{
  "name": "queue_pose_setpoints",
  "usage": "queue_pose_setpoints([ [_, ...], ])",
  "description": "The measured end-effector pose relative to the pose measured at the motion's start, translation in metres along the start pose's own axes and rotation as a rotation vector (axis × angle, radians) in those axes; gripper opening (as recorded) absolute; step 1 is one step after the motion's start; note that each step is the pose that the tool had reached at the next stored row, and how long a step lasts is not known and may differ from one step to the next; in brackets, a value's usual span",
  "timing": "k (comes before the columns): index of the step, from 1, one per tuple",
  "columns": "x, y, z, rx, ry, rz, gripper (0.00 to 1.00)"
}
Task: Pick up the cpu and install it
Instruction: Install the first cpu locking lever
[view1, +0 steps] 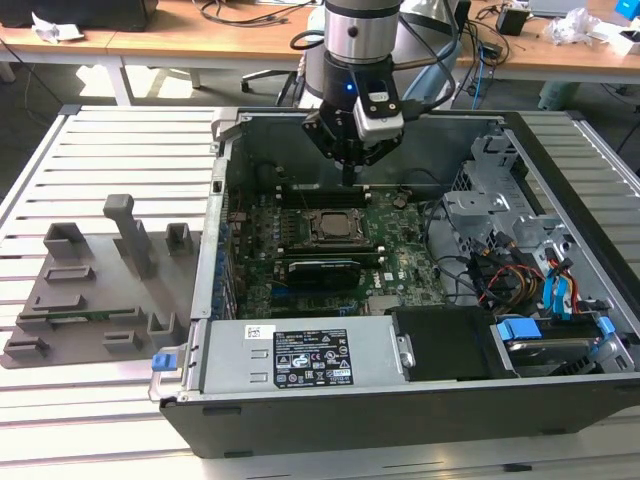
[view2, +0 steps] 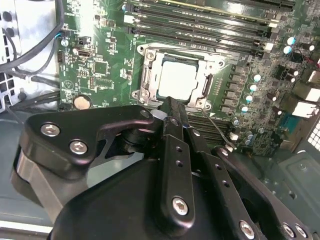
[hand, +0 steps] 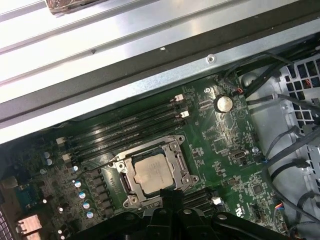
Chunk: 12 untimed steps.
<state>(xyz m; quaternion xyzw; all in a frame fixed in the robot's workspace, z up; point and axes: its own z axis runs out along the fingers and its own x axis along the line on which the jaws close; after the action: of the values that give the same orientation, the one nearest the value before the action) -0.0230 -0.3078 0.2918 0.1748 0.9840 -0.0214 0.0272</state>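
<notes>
The small, flat, square cpu with a silvery-grey metal top (view2: 177, 80) lies seated in its socket, framed by the square metal bracket (view2: 145, 75) on the green motherboard (view2: 95, 75). In both wrist views its top face shows level and square within the bracket window. A thin wire lever (view2: 218, 127) stands out at an angle beside the socket, apart from the bracket. Whether the bracket is latched cannot be told. Judgement: the pick-and-place portion is done, and the work stands at the close of seating, with retention unconfirmed. Any further move at the socket would call for a straight, clean path that stays clear of the wire lever, and for no sideways load on the chip. The black pincer (view1: 348, 178) is clenched, its slim fingers drawn together to a point and grasping nothing visible. It hangs above the board, beside the socket's far edge in the exterior view and apart from the chip. The arm descends near-vertically into the open grey metal computer case (view1: 560, 150), wrist pointing down. Black memory slots (hand: 125, 125) run alongside the socket. The case rests on a slatted metal counter (view1: 120, 130), with a grey moulded parts fixture (view1: 70, 300) on the exterior view's left.
</notes>
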Motion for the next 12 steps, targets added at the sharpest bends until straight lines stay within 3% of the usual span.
queue_pose_setpoints([
  [12,-0.0001,0.0,0.0,-0.0039,-0.0021,-0.064,0.11],
])
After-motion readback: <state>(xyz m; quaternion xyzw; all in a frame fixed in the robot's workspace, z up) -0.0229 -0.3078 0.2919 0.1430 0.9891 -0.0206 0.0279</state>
